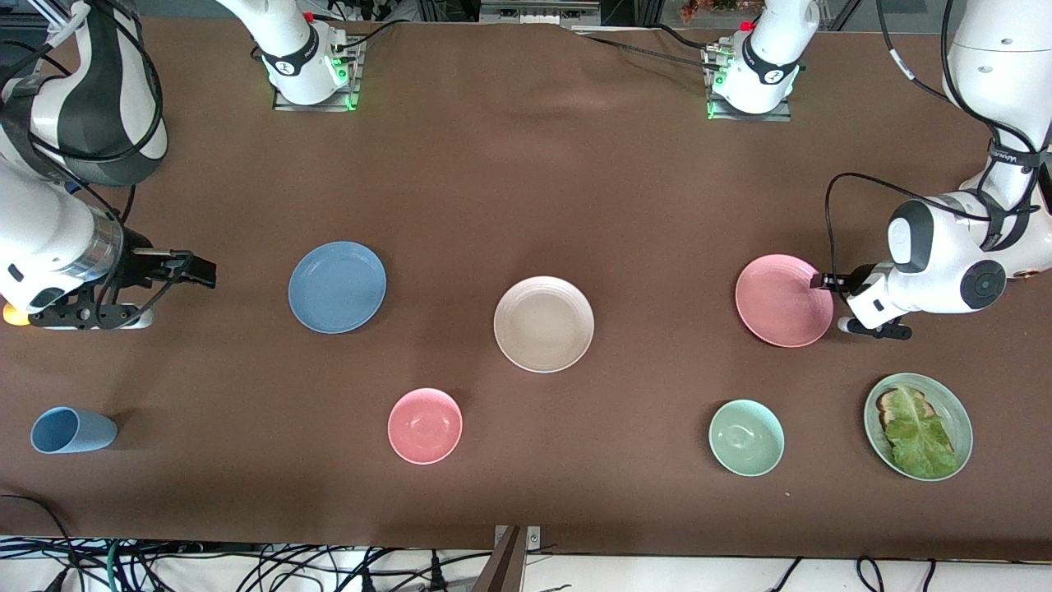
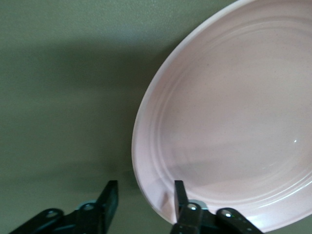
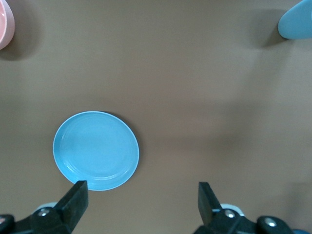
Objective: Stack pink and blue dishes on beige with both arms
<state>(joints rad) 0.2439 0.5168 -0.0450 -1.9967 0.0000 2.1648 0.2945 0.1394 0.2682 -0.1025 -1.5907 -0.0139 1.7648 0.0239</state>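
Note:
The blue plate [image 1: 337, 287] lies flat toward the right arm's end of the table, the beige plate [image 1: 543, 324] sits in the middle, and the pink plate [image 1: 783, 300] lies toward the left arm's end. My left gripper [image 1: 819, 281] is open and low at the pink plate's rim. In the left wrist view its gripper [image 2: 144, 200] straddles the rim of the pink plate [image 2: 229, 117], one finger over the plate and one outside it. My right gripper [image 1: 200, 271] is open in the air beside the blue plate, holding nothing. The right wrist view shows the blue plate [image 3: 96, 150] just off that gripper [image 3: 141, 197].
Nearer the front camera are a pink bowl [image 1: 425, 425], a green bowl [image 1: 746, 437], a pale green plate [image 1: 953, 411] carrying toast and lettuce, and a light blue cup [image 1: 72, 430] on its side. The right wrist view catches the cup [image 3: 296, 22] and the pink bowl [image 3: 4, 24].

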